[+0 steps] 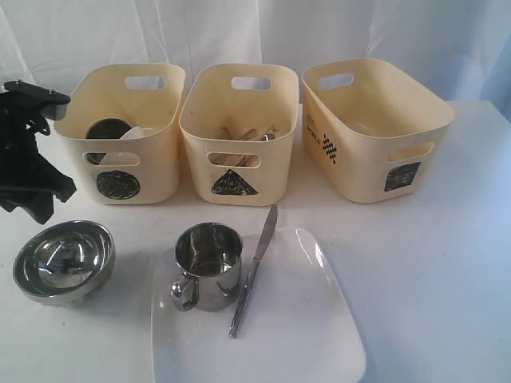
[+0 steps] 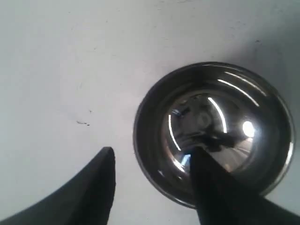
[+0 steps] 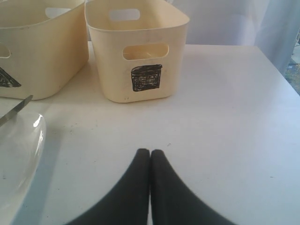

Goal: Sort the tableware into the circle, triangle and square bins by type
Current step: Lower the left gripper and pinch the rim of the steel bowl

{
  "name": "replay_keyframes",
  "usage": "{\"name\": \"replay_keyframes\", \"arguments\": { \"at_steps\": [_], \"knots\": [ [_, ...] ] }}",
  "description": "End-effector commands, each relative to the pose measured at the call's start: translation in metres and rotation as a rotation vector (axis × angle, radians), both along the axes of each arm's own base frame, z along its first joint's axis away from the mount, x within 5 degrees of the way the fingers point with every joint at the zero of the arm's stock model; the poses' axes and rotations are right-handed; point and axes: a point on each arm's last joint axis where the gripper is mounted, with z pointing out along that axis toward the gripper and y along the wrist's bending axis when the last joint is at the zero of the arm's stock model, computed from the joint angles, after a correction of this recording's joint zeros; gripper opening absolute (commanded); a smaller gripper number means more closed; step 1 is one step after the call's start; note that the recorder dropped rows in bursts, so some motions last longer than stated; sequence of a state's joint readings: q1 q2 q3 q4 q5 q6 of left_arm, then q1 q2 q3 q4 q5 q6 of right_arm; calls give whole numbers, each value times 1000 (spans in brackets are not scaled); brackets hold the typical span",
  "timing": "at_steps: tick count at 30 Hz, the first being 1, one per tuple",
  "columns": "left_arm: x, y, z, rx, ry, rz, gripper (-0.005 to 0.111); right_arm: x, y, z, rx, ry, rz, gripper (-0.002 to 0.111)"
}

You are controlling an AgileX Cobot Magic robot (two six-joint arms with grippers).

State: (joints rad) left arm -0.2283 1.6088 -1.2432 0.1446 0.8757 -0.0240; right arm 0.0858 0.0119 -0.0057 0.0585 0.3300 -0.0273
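Observation:
A steel bowl (image 1: 64, 260) sits on the table at the front left. My left gripper (image 1: 36, 203) hangs just above its far rim, open; in the left wrist view the bowl (image 2: 220, 108) has its rim between the jaws of the left gripper (image 2: 152, 157), one finger over the inside and one over the table. A steel mug (image 1: 209, 265) and a knife (image 1: 254, 271) lie on the white square plate (image 1: 303, 343). At the back stand the circle bin (image 1: 120, 171), triangle bin (image 1: 239, 171) and square bin (image 1: 375, 152). My right gripper (image 3: 150, 153) is shut and empty, low over bare table in front of the square bin (image 3: 140, 89).
A dark bowl or cup and something pale lie in the circle bin. Wooden sticks and cutlery (image 1: 247, 136) lie in the triangle bin. A white cloth hangs behind the bins. The knife tip (image 3: 18, 108) and plate rim (image 3: 33, 140) show beside my right gripper.

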Motion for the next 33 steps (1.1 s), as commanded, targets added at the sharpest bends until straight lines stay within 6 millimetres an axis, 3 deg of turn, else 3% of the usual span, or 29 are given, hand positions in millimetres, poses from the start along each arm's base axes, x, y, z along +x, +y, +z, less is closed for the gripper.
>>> {"name": "replay_keyframes", "arguments": {
  "at_steps": [1, 4, 9, 17, 26, 33],
  "knots": [
    [6, 19, -15, -22, 60, 105, 53, 0, -1, -1, -2, -7, -9, 0],
    [10, 25, -24, -55, 97, 130, 53, 0, -1, -1, -2, -7, -9, 0],
    [15, 19, -41, -172, 178, 111, 53, 0, -1, -1, -2, -7, -9, 0],
    [15, 19, -94, -166, 303, 138, 48, 0, -1, -1, -2, -7, -9, 0],
    [12, 16, -91, -183, 320, 132, 48, 0, -1, -1, -2, -7, -9, 0],
    [11, 16, -70, -197, 252, 126, 48, 0, -1, -1, -2, -7, -9, 0]
  ]
}}
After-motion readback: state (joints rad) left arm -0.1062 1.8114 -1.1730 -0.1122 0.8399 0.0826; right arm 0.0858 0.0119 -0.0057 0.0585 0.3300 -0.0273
